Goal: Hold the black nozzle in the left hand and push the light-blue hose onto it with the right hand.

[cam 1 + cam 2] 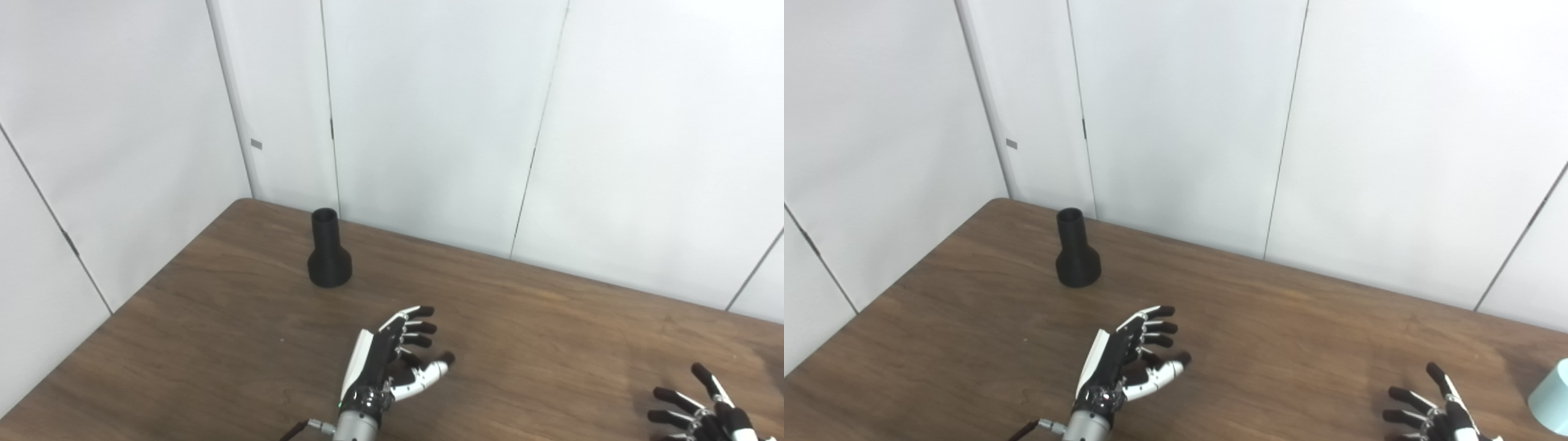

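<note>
Now: black nozzle (329, 251) stands upright on the brown table (520, 331), wide base down, narrow open neck up, toward the far left corner near the white wall panels (429, 110). Nothing touches it.

Left hand (392, 361) hovers low over the table, nearer the camera than the nozzle and a little to its right, well apart from it. Fingers spread and gently curled, thumb out to the side, palm facing right; empty.

Right hand (1433, 410) sits at the bottom right edge, only partly in frame. Dark fingers (1405, 397) splayed and pointing up-left, gripping nothing.

Light-blue hose (1549, 395): only a pale blue rounded end shows at the right edge of the right eye view, resting on the table just to the right of the right hand, not touching it. Out of frame in the left eye view. Hose and nozzle lie at opposite sides of the table, far apart
</note>
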{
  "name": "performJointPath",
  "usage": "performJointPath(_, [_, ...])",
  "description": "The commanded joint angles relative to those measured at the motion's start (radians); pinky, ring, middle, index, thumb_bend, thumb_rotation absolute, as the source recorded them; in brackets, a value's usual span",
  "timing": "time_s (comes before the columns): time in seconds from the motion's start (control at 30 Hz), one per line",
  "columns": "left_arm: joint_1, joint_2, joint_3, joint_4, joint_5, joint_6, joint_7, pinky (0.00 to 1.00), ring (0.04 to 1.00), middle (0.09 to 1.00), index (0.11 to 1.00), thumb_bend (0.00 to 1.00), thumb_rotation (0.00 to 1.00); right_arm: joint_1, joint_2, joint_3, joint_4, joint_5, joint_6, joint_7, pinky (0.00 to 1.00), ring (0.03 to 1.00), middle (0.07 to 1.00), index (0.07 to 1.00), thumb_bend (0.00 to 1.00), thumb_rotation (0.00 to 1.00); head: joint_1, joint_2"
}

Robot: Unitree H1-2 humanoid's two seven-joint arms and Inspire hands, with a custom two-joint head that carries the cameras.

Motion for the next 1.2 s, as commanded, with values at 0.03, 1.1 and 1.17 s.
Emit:
performJointPath(0.03, [-0.027, 0.014, 0.029, -0.095, 0.072, -0.048, 0.058, 0.62, 0.676, 0.73, 0.772, 0.75, 0.09, 0.003, -0.021, -0.02, 0.004, 0.001, 0.01, -0.011, 0.54, 0.681, 0.774, 0.974, 0.56, 1.0, 0.002, 0.003])
performJointPath(1.1, [-0.285, 0.328, 0.32, -0.102, 0.225, 0.214, 0.034, 0.73, 0.83, 0.847, 0.846, 0.99, 0.19, 0.018, -0.014, -0.023, -0.058, -0.021, 0.06, -0.035, 0.53, 0.686, 0.773, 0.969, 0.56, 1.0, 0.006, 0.025])
performJointPath(1.17, [-0.3, 0.351, 0.303, -0.064, 0.241, 0.226, 0.024, 0.76, 0.887, 0.907, 0.871, 1.0, 0.18, 0.022, -0.013, -0.023, -0.07, -0.022, 0.069, -0.038, 0.53, 0.687, 0.774, 0.969, 0.55, 1.0, 0.004, 0.029])
